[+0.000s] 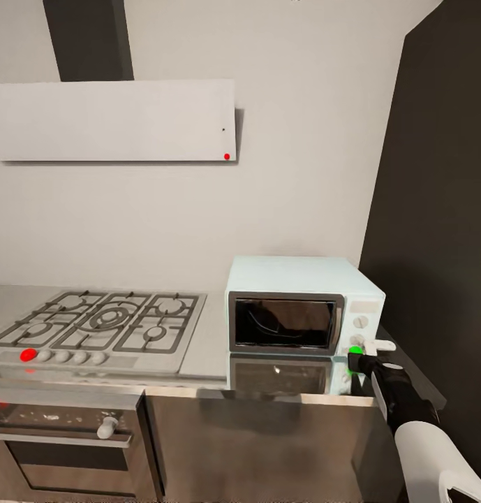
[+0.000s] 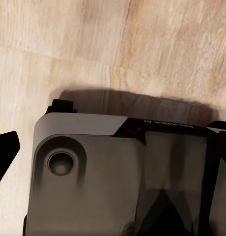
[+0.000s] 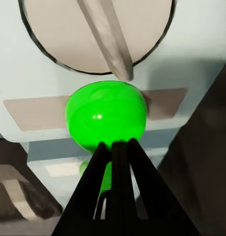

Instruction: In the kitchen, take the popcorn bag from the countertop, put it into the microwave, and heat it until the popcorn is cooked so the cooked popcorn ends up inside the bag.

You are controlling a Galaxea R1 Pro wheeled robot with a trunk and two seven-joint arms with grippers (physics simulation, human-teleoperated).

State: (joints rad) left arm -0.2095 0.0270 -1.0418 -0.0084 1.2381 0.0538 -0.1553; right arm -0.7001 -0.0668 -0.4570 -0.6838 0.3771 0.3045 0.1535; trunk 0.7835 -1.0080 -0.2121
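Microwave (image 1: 303, 307) sits on the countertop (image 1: 205, 349) at centre-right of the head view, door shut, dark glass facing out, knob panel on its right side. Right gripper (image 1: 353, 363) is at the lower right of that panel, tip up against the round indicator light (image 1: 355, 350), which glows green. In the right wrist view the two dark fingers (image 3: 100, 172) are pressed together with no gap, nothing between them, tips touching the lower edge of the green light (image 3: 105, 115); a large round knob (image 3: 93, 34) with a raised bar sits just beside the light. Popcorn bag: can't make it out through the glass, too dark and reflective, so its place is not confirmed from these frames. Gas cooktop (image 1: 104, 321) at lower left of the head view, red knob (image 1: 28, 354) at its front-left corner; built-in oven (image 1: 65, 433) below it. Grey range hood (image 1: 114, 120) on the wall at upper left. Left wrist view looks down on the robot's grey base (image 2: 93, 172) over wood floor (image 2: 93, 44); the left jaws' state can't be told.
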